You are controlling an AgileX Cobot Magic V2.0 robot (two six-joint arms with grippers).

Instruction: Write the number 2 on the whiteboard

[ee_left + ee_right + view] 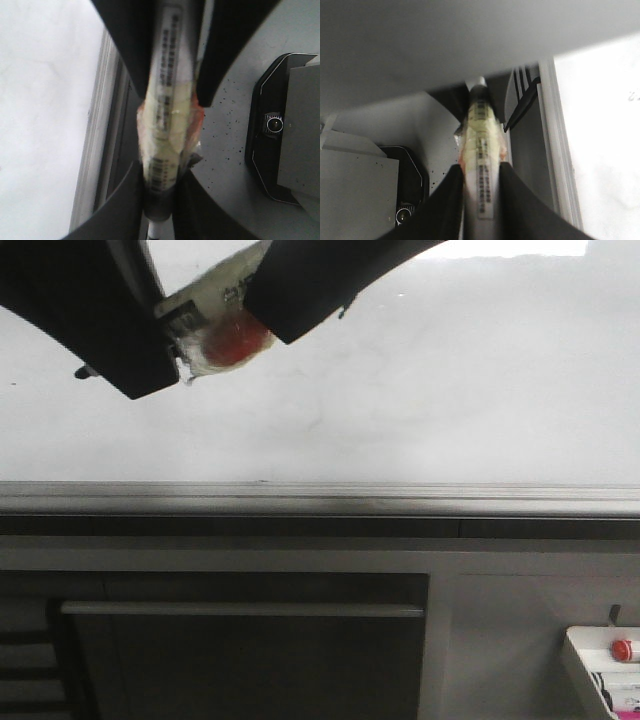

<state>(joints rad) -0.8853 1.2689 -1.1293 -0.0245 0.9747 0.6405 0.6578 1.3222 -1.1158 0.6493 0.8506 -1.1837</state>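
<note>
The whiteboard [450, 390] fills the upper half of the front view, with its grey bottom rail [400, 498] below. My left gripper [150, 350] and right gripper [290, 300] meet at the top left in front of the board. Both are shut on one white taped marker [215, 295] with a red blob [235, 340] on it. In the left wrist view the left gripper [159, 200] clamps the marker's dark end [160, 205]. In the right wrist view the right gripper [481, 200] clamps its labelled barrel [482, 180]. A small thin dark mark [634, 95] sits on the board, cut by the frame edge; I cannot tell if it is the number 2.
A faint smear [315, 422] marks the board's middle. A small white tray [585, 660] with a red-capped marker [623, 649] stands at the bottom right. A dark cabinet front with a long handle [240, 609] lies below the rail. A black lens housing [274, 125] shows on the speckled grey floor.
</note>
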